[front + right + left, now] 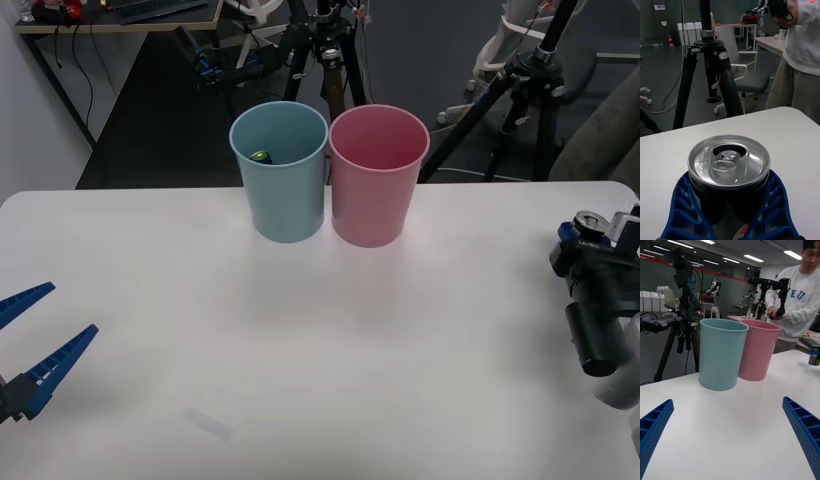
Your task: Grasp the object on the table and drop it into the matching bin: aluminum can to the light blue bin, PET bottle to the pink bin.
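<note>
The dark aluminum can (729,165), silver top and pull tab up, stands upright between the blue ribbed fingers (681,210) of my right gripper (730,183), which is shut on its sides. In the front view the can (590,222) and right gripper (585,245) are near the white table's (320,350) right edge. The light blue bin (282,195) and the pink bin (372,195) stand side by side at the table's far middle. My left gripper (30,345) hangs open over the table's left side, holding nothing. The left wrist view has both bins (718,356) (757,352) ahead and the can (814,355) far off.
A small yellow-green thing (260,156) lies inside the light blue bin. Black tripods (520,90) stand behind the table. A person in a white sweatshirt (797,311) stands beyond the table's far right corner. A faint scuff (208,424) marks the near tabletop.
</note>
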Available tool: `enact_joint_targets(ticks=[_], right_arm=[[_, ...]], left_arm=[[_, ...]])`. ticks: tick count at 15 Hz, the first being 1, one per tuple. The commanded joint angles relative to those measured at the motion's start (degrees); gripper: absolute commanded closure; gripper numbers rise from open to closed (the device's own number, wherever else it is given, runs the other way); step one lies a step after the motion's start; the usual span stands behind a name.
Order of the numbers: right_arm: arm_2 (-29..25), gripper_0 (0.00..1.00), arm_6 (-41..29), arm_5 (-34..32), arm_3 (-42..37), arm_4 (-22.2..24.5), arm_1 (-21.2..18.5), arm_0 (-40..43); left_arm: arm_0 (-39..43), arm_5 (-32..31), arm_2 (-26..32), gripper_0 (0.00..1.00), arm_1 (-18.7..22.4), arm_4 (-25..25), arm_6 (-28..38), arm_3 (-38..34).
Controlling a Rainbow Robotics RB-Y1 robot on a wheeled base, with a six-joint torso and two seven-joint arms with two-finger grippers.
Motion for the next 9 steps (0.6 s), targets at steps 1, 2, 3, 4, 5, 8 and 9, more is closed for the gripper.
enact_joint_targets(ticks=[1, 2, 3, 4, 5, 8, 9], right_arm=[[-0.6, 1.00, -0.1, -3.2, -5.4, 0.0, 0.0, 3.2], [-1.2, 1.00, -0.1, -5.8, -6.9, 0.0, 0.0, 4.3], [-2.1, 1.00, -0.1, -8.8, -8.1, 0.0, 0.0, 5.2], [-2.5, 1.00, -0.2, -10.9, -9.3, -0.1, 0.0, 5.9], [-3.3, 1.00, -0.3, -14.1, -11.4, -0.2, 0.0, 7.3], [-3.6, 1.00, -0.6, -20.6, -18.4, -2.7, -1.8, 12.1], [-3.6, 1.00, -0.8, -22.8, -20.7, -4.0, -2.6, 14.0]], left_arm=[[0.0, 0.0, 0.0, 0.00, 0.0, 0.0, 0.0, 0.0], [0.0, 0.0, 0.0, 0.00, 0.0, 0.0, 0.0, 0.0], [0.0, 0.0, 0.0, 0.00, 0.0, 0.0, 0.0, 0.0], [0.0, 0.0, 0.0, 0.00, 0.0, 0.0, 0.0, 0.0], [0.0, 0.0, 0.0, 0.00, 0.0, 0.0, 0.0, 0.0], [0.0, 0.0, 0.0, 0.00, 0.0, 0.0, 0.0, 0.0], [0.0, 0.0, 0.0, 0.00, 0.0, 0.0, 0.0, 0.0]])
